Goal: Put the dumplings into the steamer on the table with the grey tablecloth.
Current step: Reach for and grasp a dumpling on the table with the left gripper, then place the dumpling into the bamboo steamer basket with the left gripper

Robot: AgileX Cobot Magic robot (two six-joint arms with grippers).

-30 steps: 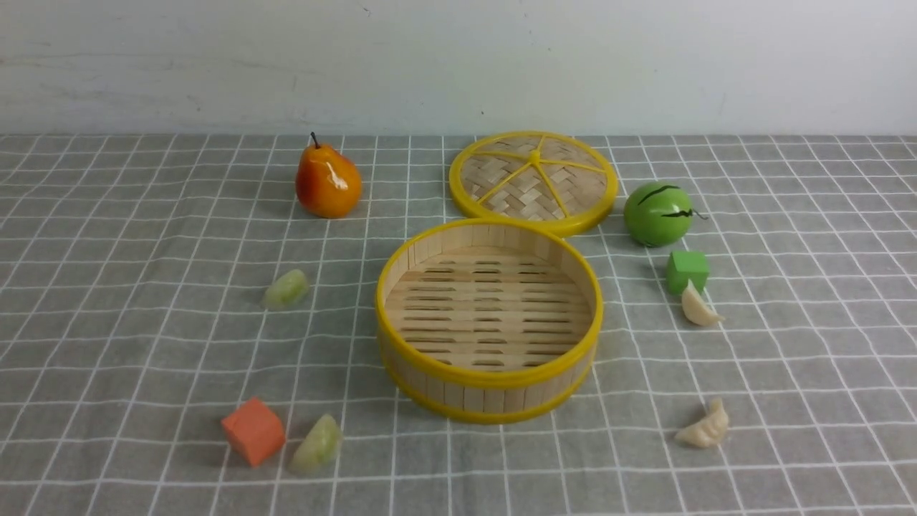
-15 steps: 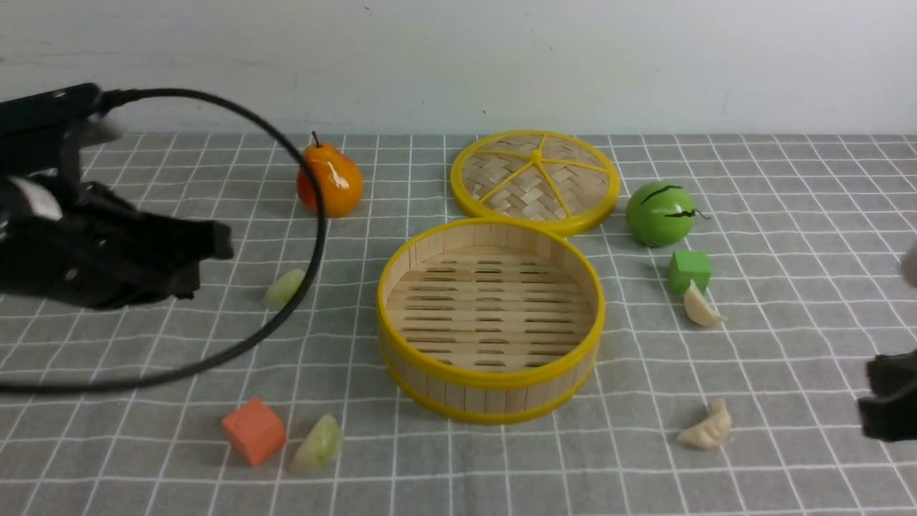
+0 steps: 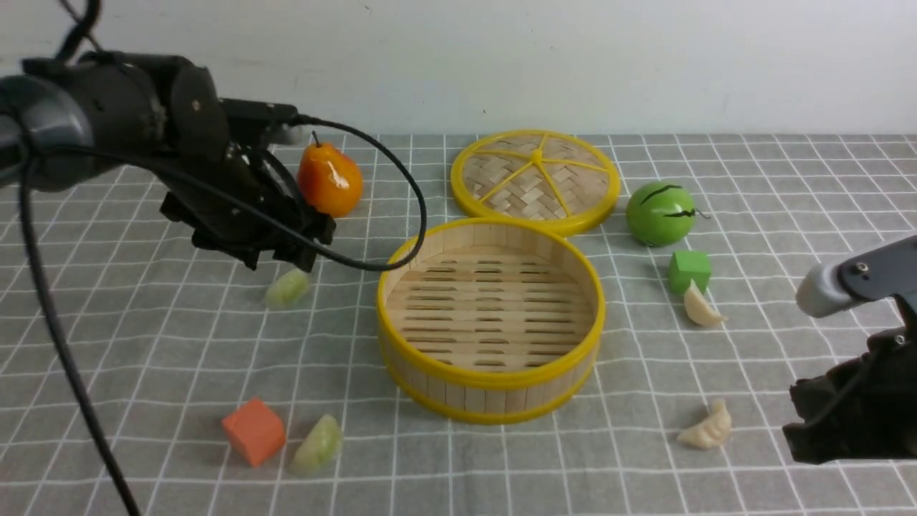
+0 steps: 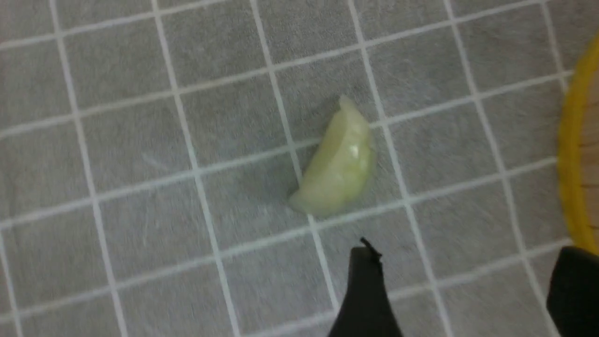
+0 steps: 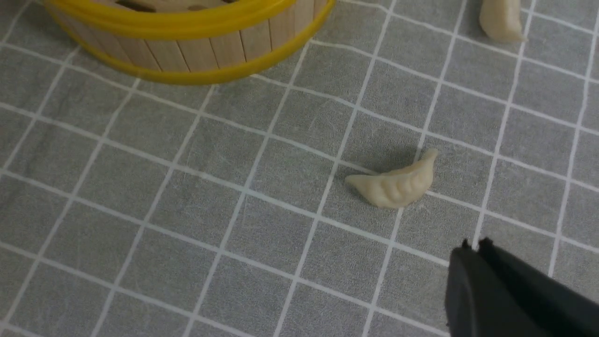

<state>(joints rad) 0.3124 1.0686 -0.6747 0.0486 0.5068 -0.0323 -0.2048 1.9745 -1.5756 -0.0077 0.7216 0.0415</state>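
Dumplings look crescent-shaped, green or cream; left jaws parted, right clenched.

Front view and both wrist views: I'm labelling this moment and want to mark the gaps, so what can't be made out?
- Right gripper: front view, its body is cut off by the right edge.
- Steamer: left wrist view, mostly cut off by the frame edge.
- Upper cream dumpling: right wrist view, its end is cut off by the frame edge.
- Pear: front view, its left side is partly hidden by the left arm.
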